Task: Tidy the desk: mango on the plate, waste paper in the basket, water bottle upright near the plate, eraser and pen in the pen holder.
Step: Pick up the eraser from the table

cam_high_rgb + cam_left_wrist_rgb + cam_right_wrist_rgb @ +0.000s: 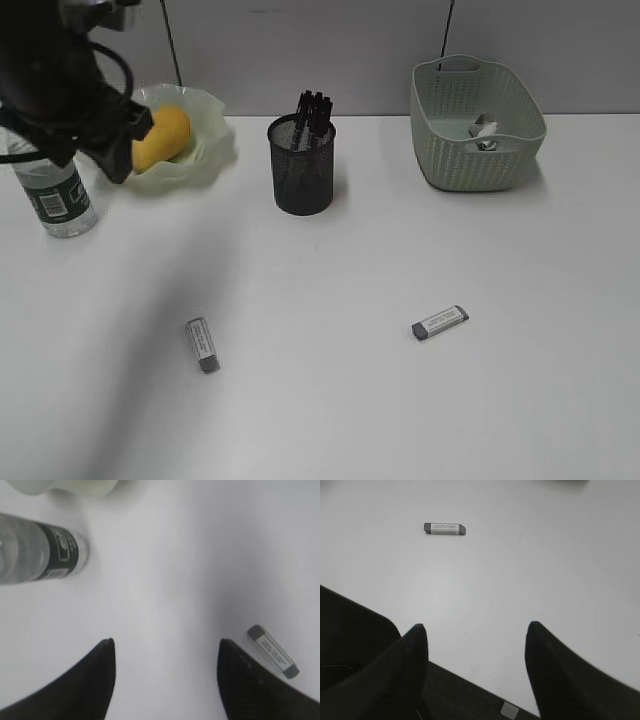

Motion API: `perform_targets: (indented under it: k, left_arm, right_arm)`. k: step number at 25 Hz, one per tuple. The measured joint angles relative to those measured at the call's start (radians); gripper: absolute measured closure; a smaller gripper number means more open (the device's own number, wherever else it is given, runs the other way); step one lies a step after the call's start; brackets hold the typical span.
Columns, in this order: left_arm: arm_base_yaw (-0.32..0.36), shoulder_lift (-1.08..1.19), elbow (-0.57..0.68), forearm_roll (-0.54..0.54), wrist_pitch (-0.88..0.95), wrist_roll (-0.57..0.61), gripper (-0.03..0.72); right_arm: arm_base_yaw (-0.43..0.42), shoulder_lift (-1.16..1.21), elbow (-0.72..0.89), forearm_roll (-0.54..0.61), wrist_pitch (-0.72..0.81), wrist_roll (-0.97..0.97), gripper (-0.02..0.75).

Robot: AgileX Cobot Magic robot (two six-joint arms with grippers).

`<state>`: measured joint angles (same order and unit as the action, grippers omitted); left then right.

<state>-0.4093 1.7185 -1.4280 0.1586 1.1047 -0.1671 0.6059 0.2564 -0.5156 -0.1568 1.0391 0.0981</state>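
Water bottle [55, 195] upright – left fingers [95, 677], right fingers [415, 655] apart, empty

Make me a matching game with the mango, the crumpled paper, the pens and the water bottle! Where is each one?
Things:
1. mango
2. waste paper
3. pens
4. water bottle

Places:
A. in the black mesh pen holder
B. standing on the desk, left of the plate
C. on the green wavy plate
D. in the pale green basket

Pairs: 1-C, 2-D, 3-A, 4-B
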Motion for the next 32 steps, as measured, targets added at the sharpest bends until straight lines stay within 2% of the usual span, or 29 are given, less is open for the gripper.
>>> perform_targets:
  k: [4,7,10,13,23,28,32]
  left_arm:
    - [0.097,-0.171,0.217,-0.059,-0.1,0.02,0.201]
    - [0.199,-0.298,0.361,-0.104,-0.135,0.072,0.201]
    - [0.286,-0.451,0.471,-0.133,-0.155,0.118,0.201]
    - [0.336,-0.621,0.56,-0.149,-0.186,0.127,0.201]
    - [0.346,-1.262,0.791,-0.167,-0.189,0.131,0.201]
    - [0.346,-1.522,0.822,-0.17,-0.095,0.131,0.201]
    - [0.346,-1.644,0.826,-0.17,-0.026,0.131,0.201]
  right_arm:
    - [0.0,0.0,0.0,0.0,0.0,0.0,0.247]
    - [0.0,0.0,0.0,0.0,0.0,0.0,0.247]
    - [0.0,0.0,0.0,0.0,-0.001,0.0,0.247]
    - [0.0,0.0,0.0,0.0,-0.001,0.0,0.247]
    - [0.0,0.0,0.0,0.0,-0.001,0.0,0.247]
    - [0.0,0.0,0.0,0.0,-0.001,0.0,0.247]
    - [0.0,0.0,0.0,0.0,-0.002,0.0,0.247]
